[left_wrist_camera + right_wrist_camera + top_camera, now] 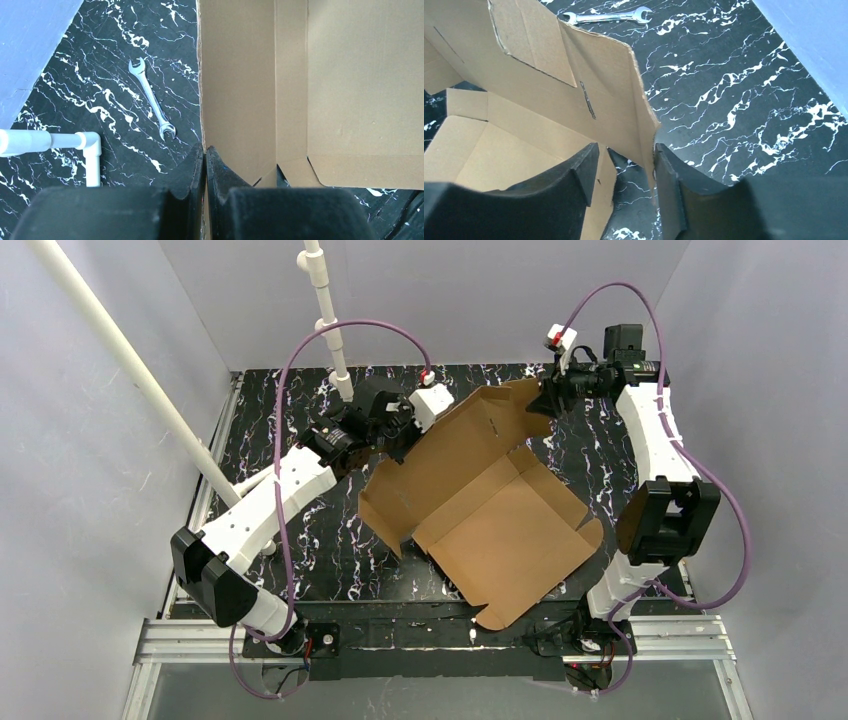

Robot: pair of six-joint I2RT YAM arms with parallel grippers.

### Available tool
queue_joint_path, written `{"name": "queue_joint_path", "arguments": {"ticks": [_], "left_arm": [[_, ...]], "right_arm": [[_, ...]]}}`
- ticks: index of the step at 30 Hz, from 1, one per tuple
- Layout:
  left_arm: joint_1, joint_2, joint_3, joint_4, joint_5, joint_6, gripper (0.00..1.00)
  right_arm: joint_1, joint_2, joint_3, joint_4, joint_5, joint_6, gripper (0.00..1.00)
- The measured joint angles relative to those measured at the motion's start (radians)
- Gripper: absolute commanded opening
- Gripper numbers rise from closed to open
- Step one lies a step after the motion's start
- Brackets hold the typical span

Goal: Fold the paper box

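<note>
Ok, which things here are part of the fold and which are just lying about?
Job: box; left tool, shut on its edge; right tool, open around its corner.
Lying about: wrench; white pipe.

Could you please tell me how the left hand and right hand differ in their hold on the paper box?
The left hand is shut on an edge of the paper box; the right hand has its jaws apart around a flap's edge, not yet pinched. The left hand is at the raised panel's left side, the right hand at its far right corner. Both are black.
</note>
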Motion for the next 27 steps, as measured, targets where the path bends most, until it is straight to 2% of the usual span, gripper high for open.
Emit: {"name": "queue_joint_path", "arguments": {"ticks": [2, 5, 13, 20, 23, 27], "left_arm": [[0.005, 0.0, 0.0, 0.0, 0.002, -0.005, 0.0], [0.016, 0.0, 0.0, 0.0, 0.009, -0.017, 0.0], [0.07, -0.005, -0.006, 0.014, 0.088, -0.098, 0.0], [0.14, -0.091, -0.144, 0.129, 0.235, -0.268, 0.0], [0.157, -0.101, -0.172, 0.16, 0.284, -0.345, 0.0], [0.168, -0.101, -0.191, 0.183, 0.322, -0.428, 0.0]], "right_arm": [[0.0, 0.001, 0.0, 0.013, 0.003, -0.007, 0.21], [-0.001, 0.006, 0.0, 0.019, 0.002, -0.02, 0.01], [0.0, 0.032, 0.015, 0.011, -0.027, -0.025, 0.01], [0.014, 0.035, 0.089, -0.021, -0.021, -0.023, 0.01], [0.046, 0.046, 0.143, -0.058, 0.021, -0.043, 0.01], [0.106, 0.109, 0.301, -0.132, 0.104, -0.094, 0.01]]}}
